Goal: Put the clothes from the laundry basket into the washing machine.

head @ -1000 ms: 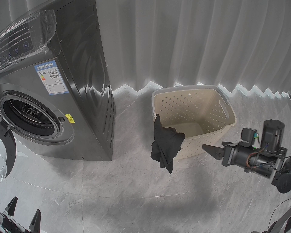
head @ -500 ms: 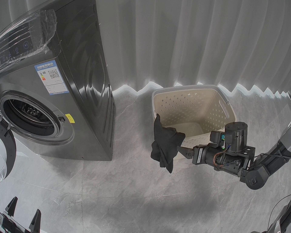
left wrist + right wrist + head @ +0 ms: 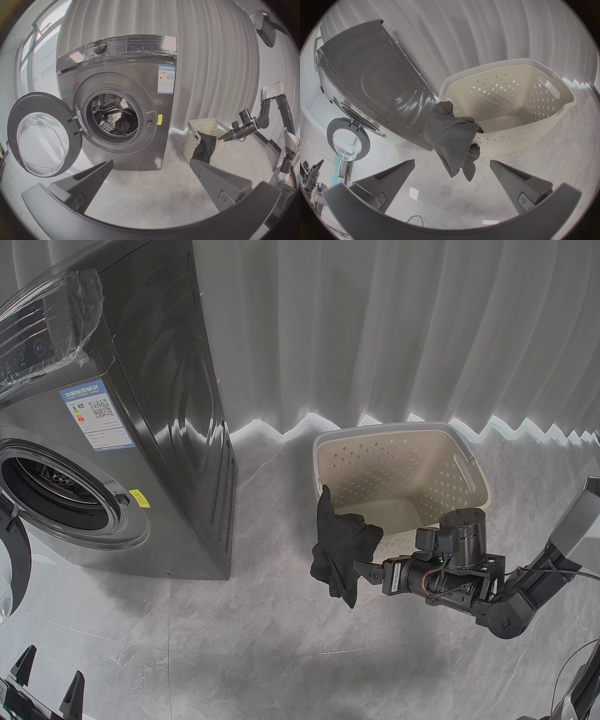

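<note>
the step in hand is the pick-up: the dark garment hangs draped over the near rim of the laundry basket, on the corner nearest the washing machine, most of it spilling down the outside wall toward the floor. the basket looks bare inside apart from this piece, so it is probably the last one to move. the right gripper is level with the hanging cloth, its jaws spread wide with the garment's lower folds in the gap ahead of them; from the head view one fingertip sits right at the cloth's edge, though i cannot tell if it touches. nothing is gripped yet. the left gripper hangs low and well apart from the basket, jaws also wide and holding nothing. the machine's door is swung fully open and some dark clothing already lies in the drum. the next move calls for pushing in a little so the cloth sits deep between the jaws, closing on a thick bunch of fabric, then lifting high enough to free it from the rim before carrying it across to the drum.
</note>
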Controlling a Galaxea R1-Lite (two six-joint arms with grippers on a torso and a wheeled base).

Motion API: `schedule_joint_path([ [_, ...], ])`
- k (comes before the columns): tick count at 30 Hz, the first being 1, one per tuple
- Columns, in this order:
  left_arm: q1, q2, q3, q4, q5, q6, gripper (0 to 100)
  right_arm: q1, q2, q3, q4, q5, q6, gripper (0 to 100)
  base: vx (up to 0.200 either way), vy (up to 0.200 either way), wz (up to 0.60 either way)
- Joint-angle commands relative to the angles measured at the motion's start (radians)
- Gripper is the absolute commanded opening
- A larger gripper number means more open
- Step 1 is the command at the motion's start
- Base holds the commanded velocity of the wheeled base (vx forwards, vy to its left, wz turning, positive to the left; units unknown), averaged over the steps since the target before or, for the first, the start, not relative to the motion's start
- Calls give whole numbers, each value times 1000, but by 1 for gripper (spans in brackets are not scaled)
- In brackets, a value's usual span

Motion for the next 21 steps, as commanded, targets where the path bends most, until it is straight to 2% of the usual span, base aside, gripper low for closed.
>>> schedule_joint_path([
  [1, 1, -15, 13, 0, 0, 0, 100, 14, 27, -4, -1, -14, -1, 100, 0, 0, 0],
  [7, 1, -15, 13, 0, 0, -3, 100, 43, 59, -6, -15, -20, 2, 100, 0, -200, 0],
  [11, -1, -15, 13, 0, 0, -3, 100, 67, 91, -13, -18, -24, 19, 100, 0, 0, 0],
  [15, -1, -15, 13, 0, 0, -3, 100, 90, 142, -64, -46, -40, 49, 100, 0, 0, 0],
  [21, -1, -15, 13, 0, 0, -3, 100, 90, 197, -135, -102, -52, 43, 100, 0, 0, 0],
])
